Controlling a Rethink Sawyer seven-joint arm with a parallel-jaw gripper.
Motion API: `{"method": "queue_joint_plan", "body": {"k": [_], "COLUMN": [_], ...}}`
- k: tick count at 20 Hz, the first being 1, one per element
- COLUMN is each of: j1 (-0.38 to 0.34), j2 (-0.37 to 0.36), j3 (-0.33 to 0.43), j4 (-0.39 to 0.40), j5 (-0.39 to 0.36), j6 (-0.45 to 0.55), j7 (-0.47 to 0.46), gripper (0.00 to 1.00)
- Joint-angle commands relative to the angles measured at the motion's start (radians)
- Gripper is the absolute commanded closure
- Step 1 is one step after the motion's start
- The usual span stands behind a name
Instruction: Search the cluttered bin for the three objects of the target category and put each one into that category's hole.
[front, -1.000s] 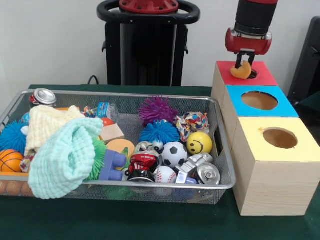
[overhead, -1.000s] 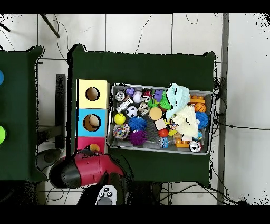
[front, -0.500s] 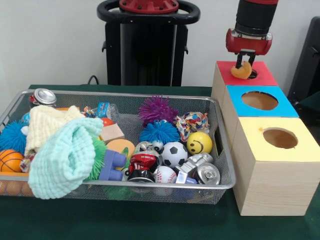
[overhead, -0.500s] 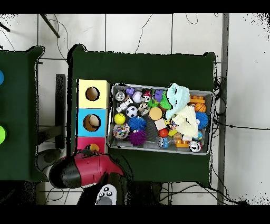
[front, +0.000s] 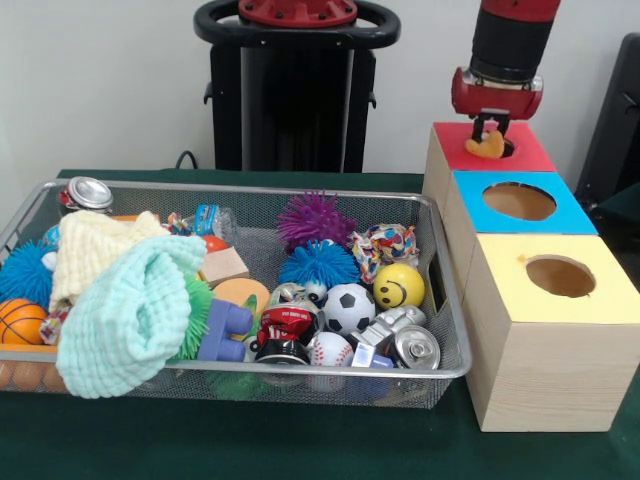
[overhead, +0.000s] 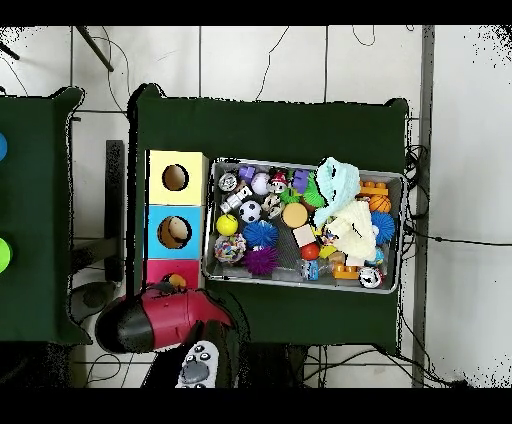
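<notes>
Two fingers (front: 490, 122) of the gripper (front: 490, 128) were closed on an orange heart-shaped piece (front: 489, 147), which hung w/ its lower edge just above the red box top (front: 525, 150), right at the hole (front: 505, 148) there. Red-and-black arm (front: 508, 45) came straight down onto that box. In overhead view the arm (overhead: 165, 320) covered most of the red box (overhead: 155, 271); the orange piece (overhead: 177, 280) showed at its edge. Blue box (front: 520, 205) sat touching the red box on its front side, yellow box (front: 555, 330) next after that, each w/ a round hole. Wire bin (front: 445, 300) stood just beside the 3 boxes on the green tabletop (front: 300, 445), crammed w/ balls, cans, cloths; a yellow smiley ball (front: 399, 285) lay near the bin wall closest to the boxes.
</notes>
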Motion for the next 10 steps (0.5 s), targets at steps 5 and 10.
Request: {"method": "queue_joint_plan", "body": {"k": [5,10], "j1": [-0.013,-0.008], "j2": [0.241,0.259], "j3": [0.050,0.048], "j4": [-0.085,-0.082], "j5": [0.017,0.022], "j6": [-0.200,-0.233], "j7": [0.158,0.162], "gripper": [1.00,1.00]}}
